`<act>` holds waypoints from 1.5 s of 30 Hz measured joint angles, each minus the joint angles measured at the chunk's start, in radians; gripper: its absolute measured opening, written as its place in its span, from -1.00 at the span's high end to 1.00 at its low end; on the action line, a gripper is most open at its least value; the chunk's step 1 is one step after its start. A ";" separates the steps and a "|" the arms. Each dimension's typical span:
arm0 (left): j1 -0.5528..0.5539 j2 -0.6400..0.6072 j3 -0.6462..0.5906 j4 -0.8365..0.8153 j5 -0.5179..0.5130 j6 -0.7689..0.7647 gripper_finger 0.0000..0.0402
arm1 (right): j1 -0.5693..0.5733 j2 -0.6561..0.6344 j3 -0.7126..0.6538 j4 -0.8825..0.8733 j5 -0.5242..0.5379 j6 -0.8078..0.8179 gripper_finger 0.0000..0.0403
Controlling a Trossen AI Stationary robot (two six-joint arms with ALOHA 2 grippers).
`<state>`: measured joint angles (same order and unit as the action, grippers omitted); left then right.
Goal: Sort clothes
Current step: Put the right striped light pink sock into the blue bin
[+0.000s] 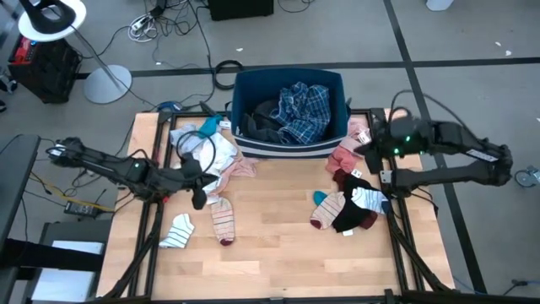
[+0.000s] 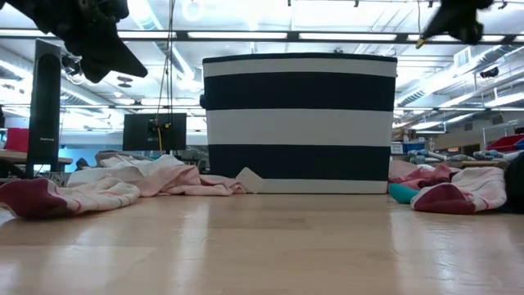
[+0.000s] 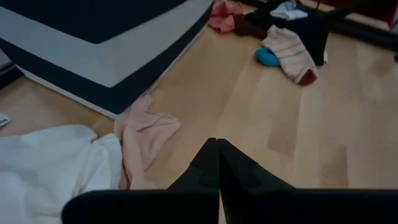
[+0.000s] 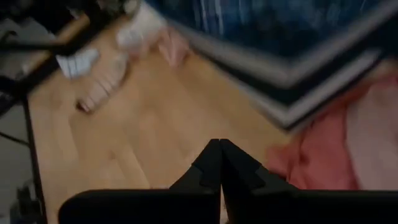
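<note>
Both claws are sitting pinched tight on nothing. Left claw (image 1: 199,199) is hanging above the worktop (image 1: 278,253) at about nine o'clock from its centre, just beside the white piece (image 1: 196,148) and the pale pink piece (image 1: 239,167), which are lying at the bin's near left corner. Right claw (image 1: 364,145) is hovering at about two o'clock, over the pink and dark red garments (image 1: 344,160) beside the bin's right end. Dark blue bin with a white stripe (image 1: 291,149) is standing at twelve o'clock, holding the blue plaid shirt (image 1: 302,110) and some darker cloth. Two small striped socks (image 1: 224,221) are lying between eight and nine o'clock (one white and blue, one pinkish). A heap of socks (image 1: 350,207), red, white, black and teal, is lying at three o'clock.
</note>
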<state>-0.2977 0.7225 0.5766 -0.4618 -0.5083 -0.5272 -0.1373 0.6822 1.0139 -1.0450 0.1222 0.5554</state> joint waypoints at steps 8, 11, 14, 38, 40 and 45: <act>0.000 0.025 0.000 -0.003 -0.004 0.002 0.98 | 0.156 -0.005 -0.236 0.006 0.068 0.161 1.00; 0.000 0.024 0.000 -0.003 -0.004 0.002 0.98 | 0.180 0.032 -0.286 0.025 0.088 0.205 0.99; 0.001 0.024 0.000 -0.003 -0.004 0.002 0.98 | 0.191 0.078 -0.315 0.061 0.083 0.233 0.99; 0.001 0.024 0.000 -0.002 -0.007 -0.001 0.97 | 0.203 0.452 -0.371 0.273 -0.142 0.282 0.34; 0.001 0.024 0.000 -0.002 -0.007 -0.001 0.97 | 0.203 0.500 -0.371 0.273 -0.145 0.281 0.34; 0.001 0.024 0.000 0.001 -0.007 -0.001 0.97 | 0.203 0.627 -0.371 0.278 -0.145 0.281 0.40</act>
<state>-0.2966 0.7467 0.5766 -0.4610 -0.5157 -0.5282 0.0658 1.3096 0.6434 -0.7666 -0.0231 0.8364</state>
